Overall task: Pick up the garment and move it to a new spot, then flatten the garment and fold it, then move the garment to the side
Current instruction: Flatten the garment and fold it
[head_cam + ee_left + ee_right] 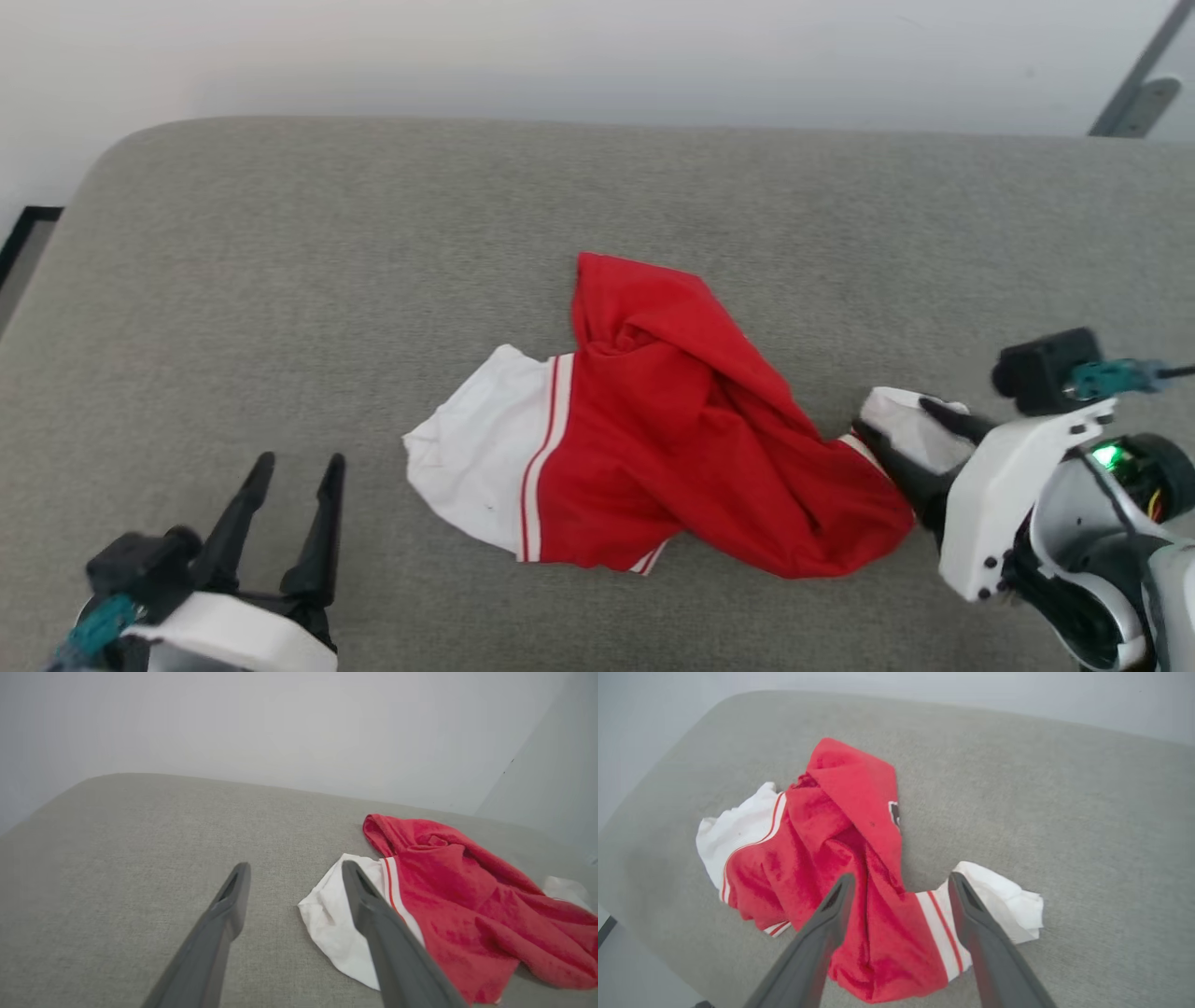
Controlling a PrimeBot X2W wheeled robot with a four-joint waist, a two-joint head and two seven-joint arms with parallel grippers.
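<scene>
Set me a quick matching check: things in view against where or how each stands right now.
1 left gripper
2 right gripper
3 garment
4 grey cushion

A crumpled, unfolded
B open, at a white sleeve end
C open, clear of the garment
D lies beneath the garment

Pairs: 1-C, 2-B, 3-A, 4-D

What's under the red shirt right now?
The garment lies crumpled on the grey cushion, visible all around it. Anything beneath its folds is covered.
</scene>
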